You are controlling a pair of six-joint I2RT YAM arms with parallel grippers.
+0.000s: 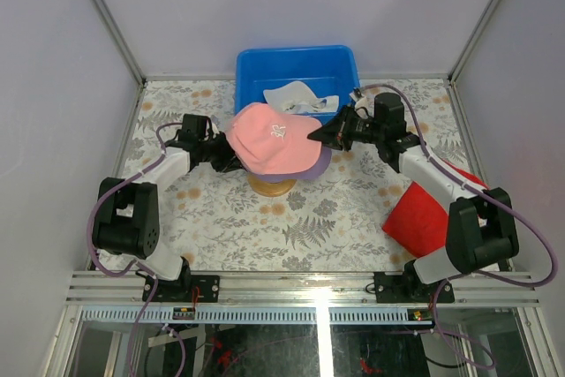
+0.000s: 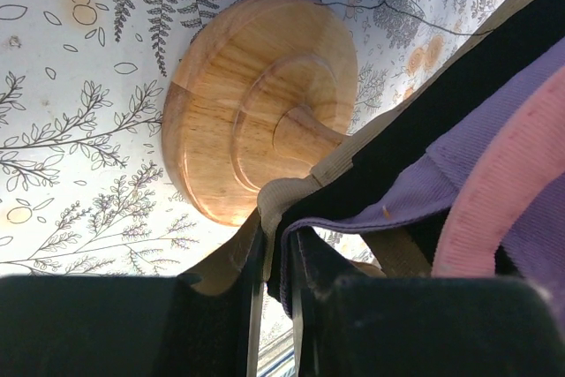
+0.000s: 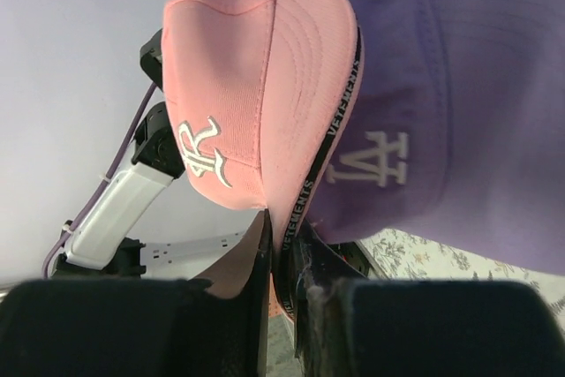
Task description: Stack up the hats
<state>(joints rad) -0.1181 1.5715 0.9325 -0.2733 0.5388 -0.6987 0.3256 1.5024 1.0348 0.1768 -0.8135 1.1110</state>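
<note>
Gripping pink cap [image 1: 272, 137] by brim w/ right tool [image 1: 314, 136], clenched, prob. to tug it square over lavender cap [image 1: 323, 162] beneath. Pinching stack [image 2: 424, 192] at rear hem, left side, w/ left tool [image 1: 226, 158], clenched too, likely bracing so nothing slides off stand [image 1: 271, 186]. Sits mid surface [image 1: 221, 218], atop stack, w/ lavender peeking out at right. Left to fetch: white cap [image 1: 296, 96], far, lying in bin [image 1: 252, 64]. Needs gentle pull; soft fabric, may drag stack along.

"VETEMENTS" in white on black band [image 3: 331, 130] edging pink cap [image 3: 256, 68] brim.
</note>
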